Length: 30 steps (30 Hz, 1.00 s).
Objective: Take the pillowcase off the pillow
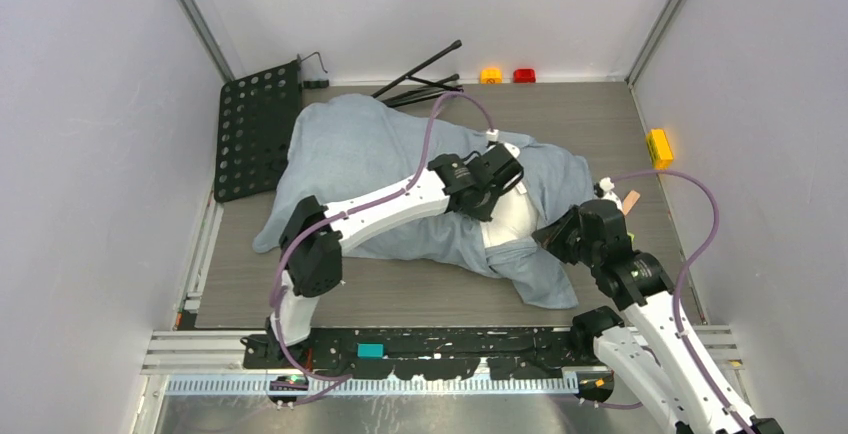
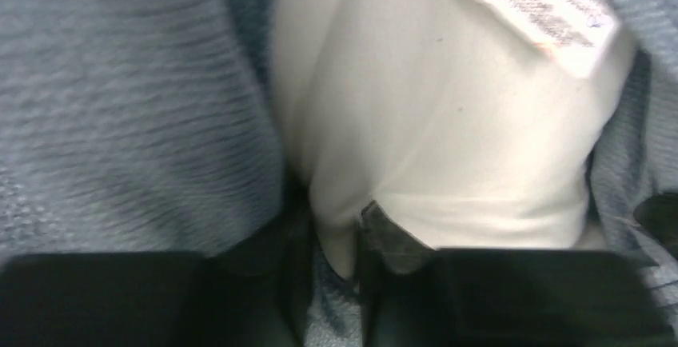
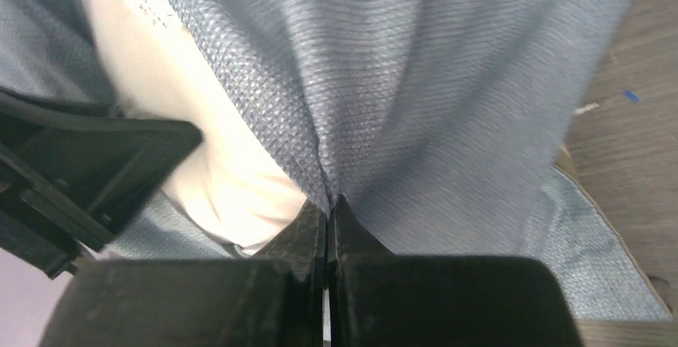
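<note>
Low and right of centre in the overhead view, the right claw [image 1: 552, 238] is pinching a tight fold of the blue-grey pillowcase [image 1: 360, 154], its fingers pressed together on the cloth. Just left of it, the left claw [image 1: 492, 202] is nipping a ridge of the white pillow [image 2: 448, 123], which is poking out of the pillowcase's open end, a printed label [image 2: 536, 3] showing. The cover is sprawling across the middle of the table [image 1: 400, 294]. Further back, a black perforated board [image 1: 255, 129] is lying just beside its upper left edge, with black rods [image 1: 420, 79] behind. An orange block [image 1: 490, 75] and a red block [image 1: 524, 75] are sitting at the far edge, and a yellow block [image 1: 658, 146] at the right.
</note>
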{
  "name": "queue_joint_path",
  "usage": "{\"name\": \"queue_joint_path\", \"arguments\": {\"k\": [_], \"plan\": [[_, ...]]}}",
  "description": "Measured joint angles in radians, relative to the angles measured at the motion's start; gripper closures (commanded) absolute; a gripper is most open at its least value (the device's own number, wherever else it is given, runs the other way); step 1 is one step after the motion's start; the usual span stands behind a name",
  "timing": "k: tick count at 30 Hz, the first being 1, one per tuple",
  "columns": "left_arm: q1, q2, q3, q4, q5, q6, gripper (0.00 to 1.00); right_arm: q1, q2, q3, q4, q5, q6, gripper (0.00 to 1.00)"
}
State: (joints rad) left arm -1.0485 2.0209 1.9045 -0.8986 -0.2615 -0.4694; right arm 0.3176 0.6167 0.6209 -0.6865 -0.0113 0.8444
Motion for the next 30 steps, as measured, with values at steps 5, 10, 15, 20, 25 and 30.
{"name": "queue_joint_path", "arguments": {"k": [5, 10, 15, 20, 25, 30], "plan": [[0.058, -0.114, -0.171, 0.127, 0.029, -0.044, 1.00, 0.003, -0.042, -0.018, -0.068, 0.095, 0.066, 1.00], [0.168, -0.203, -0.199, 0.152, 0.134, -0.050, 1.00, 0.008, -0.049, -0.025, -0.056, 0.111, 0.094, 1.00], [0.222, -0.253, -0.225, 0.152, 0.200, -0.048, 1.00, 0.009, -0.042, -0.025, -0.037, 0.096, 0.109, 1.00], [0.283, -0.277, -0.239, 0.150, 0.270, -0.048, 1.00, 0.009, -0.045, -0.024, -0.053, 0.112, 0.140, 1.00], [0.373, -0.343, -0.296, 0.164, 0.345, -0.079, 1.00, 0.010, -0.028, 0.000, -0.146, 0.228, 0.215, 1.00], [0.453, -0.433, -0.357, 0.177, 0.436, -0.133, 1.00, 0.011, 0.045, -0.034, -0.117, 0.200, 0.242, 1.00]]}}
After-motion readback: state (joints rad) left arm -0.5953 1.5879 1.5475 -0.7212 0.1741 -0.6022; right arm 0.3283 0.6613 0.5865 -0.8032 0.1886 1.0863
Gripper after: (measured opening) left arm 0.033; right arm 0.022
